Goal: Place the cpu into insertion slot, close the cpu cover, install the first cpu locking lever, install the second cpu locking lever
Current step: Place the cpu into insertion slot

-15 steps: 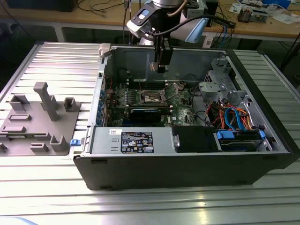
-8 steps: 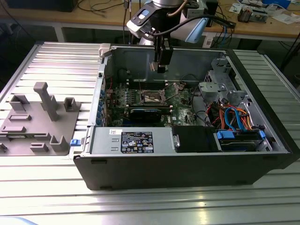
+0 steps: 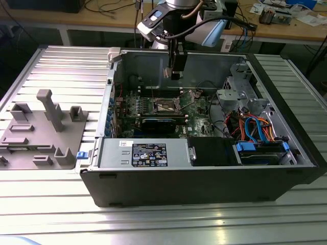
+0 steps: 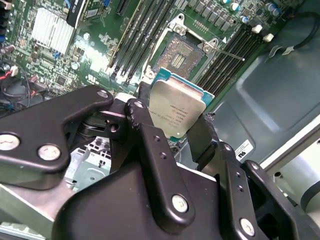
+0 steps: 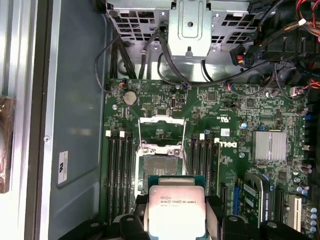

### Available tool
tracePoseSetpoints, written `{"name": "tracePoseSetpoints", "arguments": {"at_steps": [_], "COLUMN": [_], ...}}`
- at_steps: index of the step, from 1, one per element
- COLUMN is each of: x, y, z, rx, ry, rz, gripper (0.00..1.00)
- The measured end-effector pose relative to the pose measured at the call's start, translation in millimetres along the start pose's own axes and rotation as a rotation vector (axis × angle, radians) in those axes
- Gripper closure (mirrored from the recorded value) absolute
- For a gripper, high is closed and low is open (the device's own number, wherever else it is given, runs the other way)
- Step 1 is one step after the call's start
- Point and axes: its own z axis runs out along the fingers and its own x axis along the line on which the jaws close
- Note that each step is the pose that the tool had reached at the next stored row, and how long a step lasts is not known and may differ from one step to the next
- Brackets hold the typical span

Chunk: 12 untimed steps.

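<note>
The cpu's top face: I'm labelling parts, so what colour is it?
Silver-grey metal, with a blue-green board edge; the cpu shows best in the second wrist view.

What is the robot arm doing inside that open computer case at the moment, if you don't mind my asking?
The arm's gripper is shut on the cpu, gripping it by two opposite edges above the green board inside the computer case. The insertion slot is empty, and the cpu cover is flipped open beside it. The chip is not yet seated; it hangs near the slot, apart from it.
</note>
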Motion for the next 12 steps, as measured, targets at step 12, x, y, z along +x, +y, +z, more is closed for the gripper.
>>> {"name": "tracePoseSetpoints", "arguments": {"at_steps": [12], "x": [0.0], "y": [-0.1], "z": [12.5], "rx": [-0.0076], "ry": [-0.0015], "rz": [0.008], "gripper": [0.46]}}
